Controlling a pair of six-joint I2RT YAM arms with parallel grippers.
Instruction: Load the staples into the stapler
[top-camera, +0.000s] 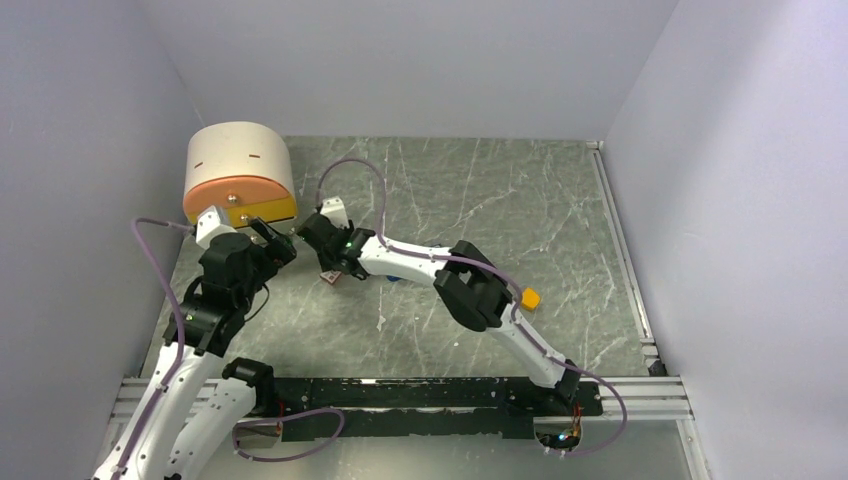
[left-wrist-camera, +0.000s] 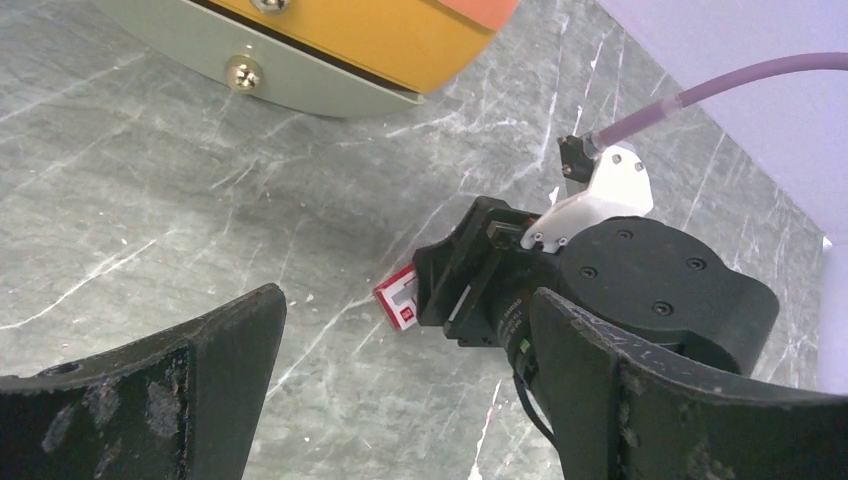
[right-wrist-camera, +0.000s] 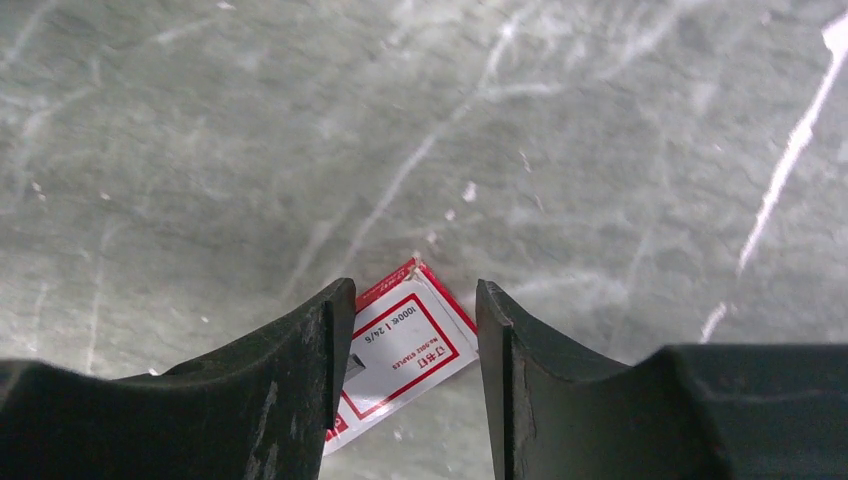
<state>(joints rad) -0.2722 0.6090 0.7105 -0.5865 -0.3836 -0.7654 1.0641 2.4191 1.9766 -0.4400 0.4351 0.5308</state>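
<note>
Red-and-white staples box (right-wrist-camera: 410, 345) sits inside my right gripper (right-wrist-camera: 412, 295); I cannot tell if it is gripped. Pickup step. Next: clamp squarely, lift.

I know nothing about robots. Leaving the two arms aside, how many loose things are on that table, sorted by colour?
Red-and-white: 1, staple box
Blue: 1, stapler, mostly hidden
Orange: 1, small block
Beige-and-orange: 1, large rounded container
Total: 4
</note>
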